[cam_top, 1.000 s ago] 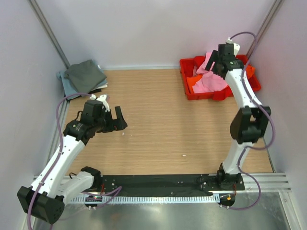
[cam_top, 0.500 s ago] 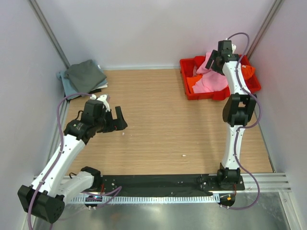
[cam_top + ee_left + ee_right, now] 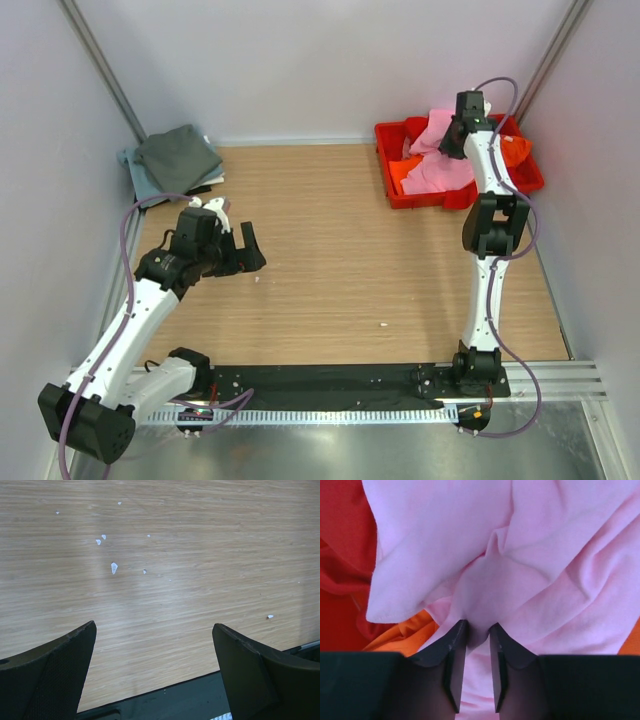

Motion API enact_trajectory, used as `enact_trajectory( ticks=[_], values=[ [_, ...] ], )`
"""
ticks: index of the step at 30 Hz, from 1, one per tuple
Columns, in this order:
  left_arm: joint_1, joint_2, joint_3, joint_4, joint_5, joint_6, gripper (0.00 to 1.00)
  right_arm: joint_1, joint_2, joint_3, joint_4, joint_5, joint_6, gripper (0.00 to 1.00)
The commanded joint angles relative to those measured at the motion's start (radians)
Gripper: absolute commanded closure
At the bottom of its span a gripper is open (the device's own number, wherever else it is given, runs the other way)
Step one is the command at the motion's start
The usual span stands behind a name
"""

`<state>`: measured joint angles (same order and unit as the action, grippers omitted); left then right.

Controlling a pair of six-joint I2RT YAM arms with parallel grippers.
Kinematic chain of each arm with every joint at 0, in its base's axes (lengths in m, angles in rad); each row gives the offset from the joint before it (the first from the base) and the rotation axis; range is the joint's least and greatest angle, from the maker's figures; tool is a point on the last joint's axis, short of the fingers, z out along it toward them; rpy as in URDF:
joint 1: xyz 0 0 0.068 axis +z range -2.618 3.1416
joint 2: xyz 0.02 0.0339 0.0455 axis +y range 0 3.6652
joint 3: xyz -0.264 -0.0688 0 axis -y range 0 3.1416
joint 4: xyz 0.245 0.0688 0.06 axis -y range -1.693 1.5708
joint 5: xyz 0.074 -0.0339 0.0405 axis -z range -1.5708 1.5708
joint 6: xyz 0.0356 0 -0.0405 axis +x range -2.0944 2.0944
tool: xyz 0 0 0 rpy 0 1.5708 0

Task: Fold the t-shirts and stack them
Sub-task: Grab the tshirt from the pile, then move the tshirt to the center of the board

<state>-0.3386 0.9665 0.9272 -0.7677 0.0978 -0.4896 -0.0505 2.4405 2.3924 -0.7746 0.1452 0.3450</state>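
Observation:
A light pink t-shirt lies crumpled in the red tray at the back right, on top of a bright orange t-shirt. My right gripper reaches down into the tray. In the right wrist view its jaws stand narrow with a fold of the pink t-shirt pinched between them, and the orange t-shirt peeks out at the lower left. A folded dark grey t-shirt rests on a pale blue-grey one at the back left. My left gripper hovers open over bare wood.
The tray's red floor shows left of the cloth. White walls close the table at the back and both sides. Small white flecks lie on the wood. A black strip runs along the near edge between the arm bases.
My right arm has stretched further over the tray and its jaws have closed from wide open onto a fold of the pink t-shirt. The left arm has not moved.

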Motion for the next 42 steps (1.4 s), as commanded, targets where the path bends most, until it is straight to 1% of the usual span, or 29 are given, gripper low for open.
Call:
enact_trajectory(
  ticks=[1, 3, 4, 5, 7, 9, 11, 13, 14, 16, 17, 19, 20, 21, 23, 24, 25, 26, 27, 28, 29, 30, 31, 32, 34, 35, 37, 38, 42],
  values=[
    [-0.004, -0.002, 0.009, 0.018, -0.010, 0.003, 0.01, -0.008, -0.008, 0.054, 0.037, -0.022, 0.002, 0.72],
    [-0.004, -0.003, 0.010, 0.018, -0.012, 0.003, 0.02, -0.008, -0.011, 0.057, 0.043, -0.025, -0.001, 0.84],
    [-0.004, -0.003, 0.010, 0.018, -0.012, 0.003, 0.02, -0.008, -0.017, 0.059, 0.044, -0.026, -0.001, 0.96],
    [-0.004, -0.003, 0.010, 0.018, -0.013, 0.003, 0.02, -0.008, -0.021, 0.062, 0.043, -0.030, -0.001, 0.99],
    [-0.002, -0.005, 0.010, 0.018, -0.013, 0.003, 0.02, -0.008, -0.041, 0.083, 0.035, -0.044, 0.005, 0.99],
    [-0.004, -0.008, 0.012, 0.016, -0.020, 0.003, 0.02, -0.003, -0.067, 0.120, 0.034, -0.123, 0.028, 0.99],
    [-0.004, -0.020, 0.012, 0.015, -0.027, 0.003, 0.02, 0.017, -0.130, 0.172, 0.044, -0.249, 0.055, 0.99],
    [-0.004, -0.029, 0.010, 0.015, -0.033, 0.002, 0.02, 0.032, -0.194, 0.204, 0.075, -0.330, 0.081, 0.99],
    [-0.004, -0.037, 0.007, 0.015, -0.035, 0.002, 0.02, 0.046, -0.280, 0.212, 0.099, -0.347, 0.109, 0.99],
    [-0.004, -0.054, 0.007, 0.016, -0.041, 0.000, 0.02, 0.049, -0.391, 0.188, 0.216, -0.383, 0.196, 0.99],
    [-0.004, -0.060, 0.005, 0.018, -0.044, 0.000, 0.02, 0.047, -0.490, 0.182, 0.291, -0.386, 0.227, 0.99],
    [-0.004, -0.072, 0.005, 0.018, -0.053, 0.000, 0.02, 0.047, -0.567, 0.197, 0.339, -0.418, 0.291, 0.99],
    [-0.004, -0.075, 0.005, 0.018, -0.055, -0.001, 0.02, 0.047, -0.613, 0.174, 0.392, -0.435, 0.308, 0.99],
    [-0.004, -0.077, 0.005, 0.018, -0.066, 0.000, 0.02, 0.047, -0.694, 0.145, 0.414, -0.449, 0.328, 0.99],
    [-0.004, -0.083, 0.005, 0.016, -0.072, -0.001, 0.02, 0.047, -0.799, 0.046, 0.461, -0.476, 0.347, 0.99],
    [-0.004, -0.083, 0.009, 0.015, -0.076, 0.000, 0.02, 0.047, -0.916, -0.111, 0.471, -0.475, 0.345, 0.99],
    [-0.004, -0.086, 0.009, 0.015, -0.085, 0.000, 0.01, 0.047, -0.978, -0.213, 0.485, -0.454, 0.339, 0.99],
    [-0.004, -0.092, 0.010, 0.013, -0.090, 0.000, 0.02, 0.047, -1.039, -0.447, 0.523, -0.447, 0.330, 0.99],
    [-0.002, -0.095, 0.012, 0.013, -0.090, 0.002, 0.01, 0.047, -1.168, -0.558, 0.521, -0.425, 0.316, 0.97],
    [-0.002, -0.098, 0.013, 0.013, -0.092, 0.002, 0.01, 0.047, -1.223, -0.672, 0.506, -0.385, 0.304, 0.88],
    [-0.002, -0.098, 0.013, 0.010, -0.131, 0.002, 0.01, 0.047, -1.282, -0.885, 0.467, -0.290, 0.296, 0.71],
    [-0.002, -0.098, 0.021, 0.001, -0.138, -0.001, 0.02, 0.047, -1.323, -0.968, 0.409, -0.215, 0.290, 0.13],
    [-0.004, -0.098, 0.028, -0.013, -0.144, -0.006, 0.02, 0.046, -1.360, -1.039, 0.344, -0.150, 0.296, 0.01],
    [-0.004, -0.106, 0.036, -0.042, -0.150, -0.010, 0.03, 0.043, -1.353, -1.150, 0.230, -0.091, 0.281, 0.00],
    [-0.004, -0.120, 0.056, -0.070, -0.168, -0.039, 0.02, 0.041, -1.312, -1.241, 0.154, -0.120, 0.259, 0.00],
    [-0.004, -0.127, 0.068, -0.115, -0.185, -0.052, 0.02, 0.043, -1.275, -1.332, 0.124, -0.183, 0.240, 0.00],
    [-0.004, -0.134, 0.099, -0.154, -0.185, -0.082, 0.02, 0.043, -1.259, -1.407, 0.133, -0.220, 0.227, 0.00],
    [-0.004, -0.137, 0.107, -0.192, -0.182, -0.093, 0.00, 0.043, -1.282, -1.467, 0.149, -0.236, 0.227, 0.00],
    [-0.004, -0.156, 0.117, -0.281, -0.199, -0.150, 0.00, 0.043, -1.371, -1.526, 0.152, -0.275, 0.223, 0.00]
  ],
)
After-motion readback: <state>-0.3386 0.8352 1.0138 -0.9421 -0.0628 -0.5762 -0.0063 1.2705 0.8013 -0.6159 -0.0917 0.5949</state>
